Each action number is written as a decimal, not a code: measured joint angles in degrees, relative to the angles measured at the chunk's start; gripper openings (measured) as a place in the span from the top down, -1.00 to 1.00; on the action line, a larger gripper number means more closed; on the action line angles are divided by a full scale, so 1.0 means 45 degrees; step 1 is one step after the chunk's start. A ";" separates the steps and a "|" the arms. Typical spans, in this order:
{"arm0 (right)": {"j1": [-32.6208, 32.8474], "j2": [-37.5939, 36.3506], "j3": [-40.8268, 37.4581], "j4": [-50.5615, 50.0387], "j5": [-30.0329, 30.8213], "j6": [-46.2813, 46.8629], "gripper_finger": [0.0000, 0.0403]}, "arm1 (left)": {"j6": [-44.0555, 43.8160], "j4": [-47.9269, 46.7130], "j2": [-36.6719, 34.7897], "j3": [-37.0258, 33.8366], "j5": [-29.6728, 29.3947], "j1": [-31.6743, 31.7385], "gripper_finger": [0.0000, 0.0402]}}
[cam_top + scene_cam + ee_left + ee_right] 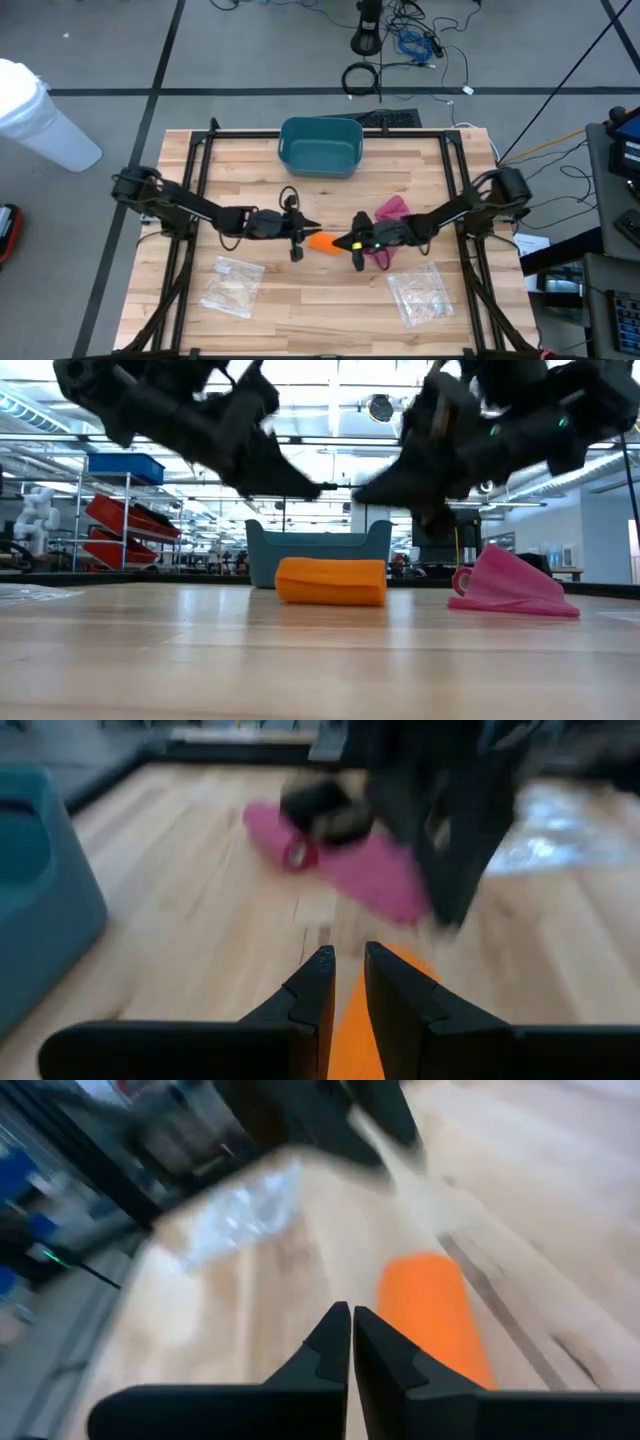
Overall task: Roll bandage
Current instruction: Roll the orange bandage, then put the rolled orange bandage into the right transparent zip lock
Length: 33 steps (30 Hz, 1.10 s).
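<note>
- A grey floor with dark seams and loose cables surrounds the rig, and the low view looks past it into a bright hall with shelving and red and blue bins.
- The pale wooden slatted tabletop (300, 320) carries everything, with a black frame along its edges.
- A teal plastic tub (320, 146) sits at 12 o'clock on the tabletop, well apart from the work.
- Two clear plastic bags lie towards 6 o'clock: one at 7 o'clock (232, 285), the other at 5 o'clock (421, 293).
- A loose pink bandage, partly rolled and partly spread flat, (390, 212) lies at about 2 o'clock from centre, beneath the right arm.
- The orange rolled bandage, a short fabric cylinder, (331, 580) lies on its side at the tabletop's centre, between the two grippers and free of both.
- The left gripper (345, 982) hangs over the roll's 9 o'clock end, fingers a narrow slit apart and holding nothing.
- The right gripper (351, 1332) hangs above the 3 o'clock end, fingers pressed together and empty.
- Judged from how it lies, the orange bandage looks fully wound and set down; the pink one looks only part-wound, so rolling it seems to be what is left.
</note>
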 joint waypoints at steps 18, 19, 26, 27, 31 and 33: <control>-0.1182 0.1681 0.1602 -0.2534 -0.0779 -0.1459 1.00 | 0.0094 -0.1045 -0.1960 0.0000 -0.0905 -0.0684 0.68; -0.1283 0.1677 0.1602 -0.2539 -0.0794 -0.1522 1.00 | 0.0094 -0.1048 -0.1960 0.0000 -0.0919 -0.0684 0.68; -0.1686 0.1507 0.1585 -0.2634 -0.1572 -0.2277 1.00 | 0.0029 -0.1297 -0.1960 0.0000 -0.0926 -0.0684 0.68; -0.1606 0.1329 0.1571 -0.2769 -0.1595 -0.2506 1.00 | -0.0114 -0.1310 -0.1960 0.0000 -0.0926 -0.0707 0.68; -0.1015 -0.0122 0.1563 -0.3799 -0.0720 -0.4035 1.00 | -0.0285 -0.1277 -0.1953 0.0000 -0.0931 -0.0986 0.68; -0.0808 -0.1156 0.1568 -0.5104 -0.0671 -0.4710 1.00 | -0.0280 -0.1227 -0.1931 0.0000 -0.0931 -0.1122 0.68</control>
